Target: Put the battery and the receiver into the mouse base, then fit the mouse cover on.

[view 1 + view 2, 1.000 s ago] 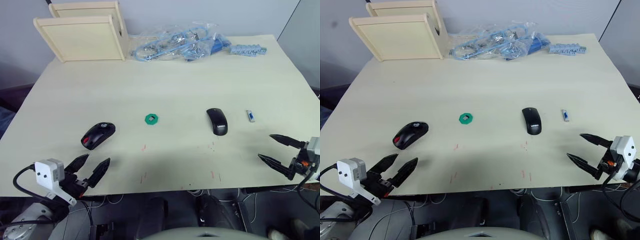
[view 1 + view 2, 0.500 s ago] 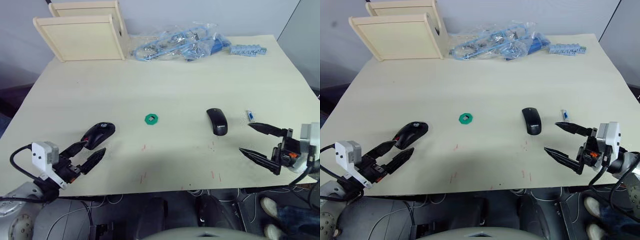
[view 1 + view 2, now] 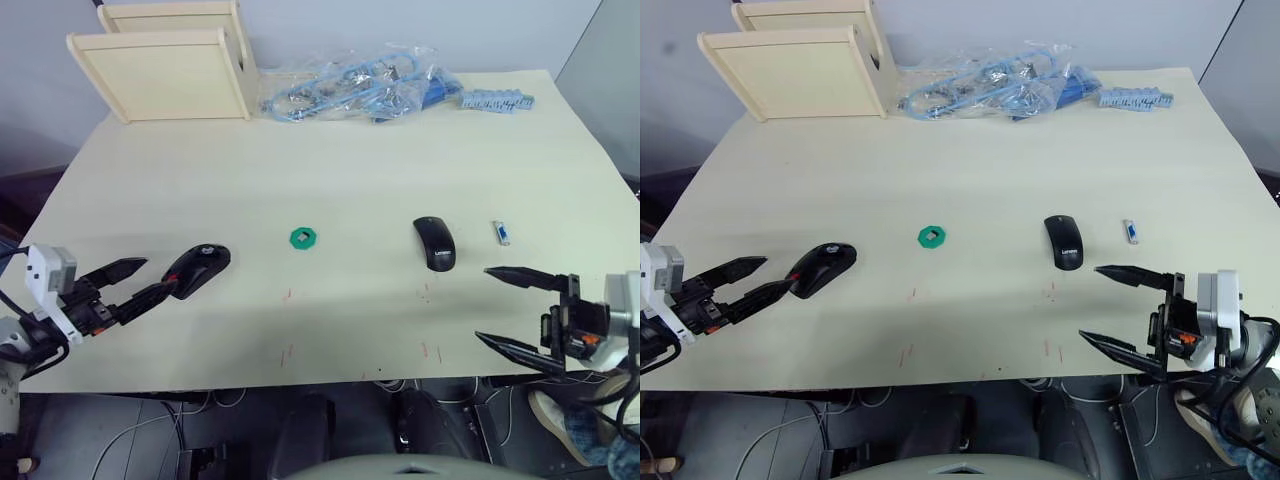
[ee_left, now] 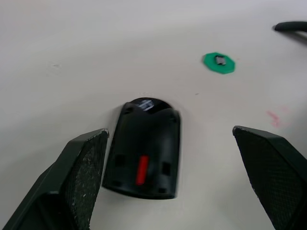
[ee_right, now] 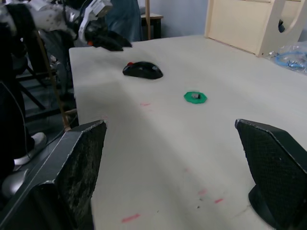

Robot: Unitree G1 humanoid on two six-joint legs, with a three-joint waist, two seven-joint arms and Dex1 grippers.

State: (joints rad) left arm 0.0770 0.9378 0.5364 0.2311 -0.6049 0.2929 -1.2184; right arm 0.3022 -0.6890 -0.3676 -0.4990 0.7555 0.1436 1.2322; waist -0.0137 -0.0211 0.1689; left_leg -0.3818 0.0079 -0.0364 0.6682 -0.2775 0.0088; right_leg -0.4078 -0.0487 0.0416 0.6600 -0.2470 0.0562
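Over on the left edge of the table (image 3: 330, 130), the left gripper (image 3: 135, 283) is spread wide with nothing in it, fingertips right beside the mouse base (image 3: 196, 270). Further right sit a green disc (image 3: 303, 238), the mouse cover (image 3: 434, 243) and the battery (image 3: 501, 232). Right gripper (image 3: 510, 308) hangs wide apart too, empty, near the front edge.

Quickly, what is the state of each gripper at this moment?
Left gripper: open, holding nothing, aimed at the mouse base.
Right gripper: open, holding nothing, over the table edge.
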